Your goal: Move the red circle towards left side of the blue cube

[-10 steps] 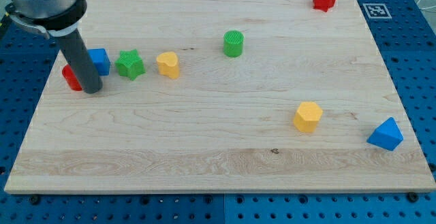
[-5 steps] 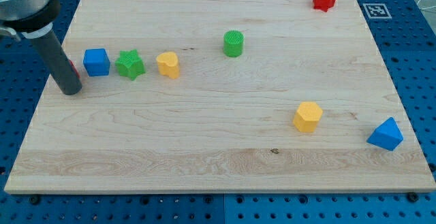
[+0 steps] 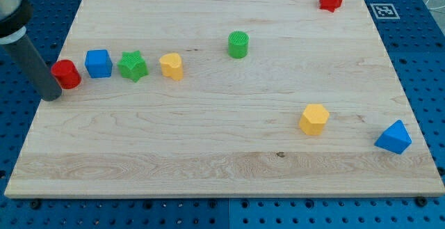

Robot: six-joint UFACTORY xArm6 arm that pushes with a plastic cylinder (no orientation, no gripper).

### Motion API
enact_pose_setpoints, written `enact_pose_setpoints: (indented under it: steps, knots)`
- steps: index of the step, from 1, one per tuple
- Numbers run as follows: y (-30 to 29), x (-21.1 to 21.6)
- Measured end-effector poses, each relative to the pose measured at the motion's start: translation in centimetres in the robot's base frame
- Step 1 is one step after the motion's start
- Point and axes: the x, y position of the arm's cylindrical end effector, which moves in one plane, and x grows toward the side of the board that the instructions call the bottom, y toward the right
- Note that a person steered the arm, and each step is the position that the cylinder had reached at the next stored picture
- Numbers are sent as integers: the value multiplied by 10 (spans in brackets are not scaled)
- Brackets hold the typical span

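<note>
my tip (image 3: 50, 97) is resting at the wooden board (image 3: 222, 173)'s left edge, holding nothing, seemingly just touching the red circle (image 3: 67, 74) from the view's lower left, though the contact is hard to confirm. the red circle is sitting just left of the blue cube (image 3: 99, 63), with the green star (image 3: 132, 66) and a yellow block (image 3: 172, 66) lining up rightward.

Red circle (image 3: 67, 74) flat on board, just left of blue cube (image 3: 98, 63)
</note>
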Motion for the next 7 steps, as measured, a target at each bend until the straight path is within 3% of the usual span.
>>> enact_pose_setpoints:
  steps: [7]
  knots:
    - [0, -23]
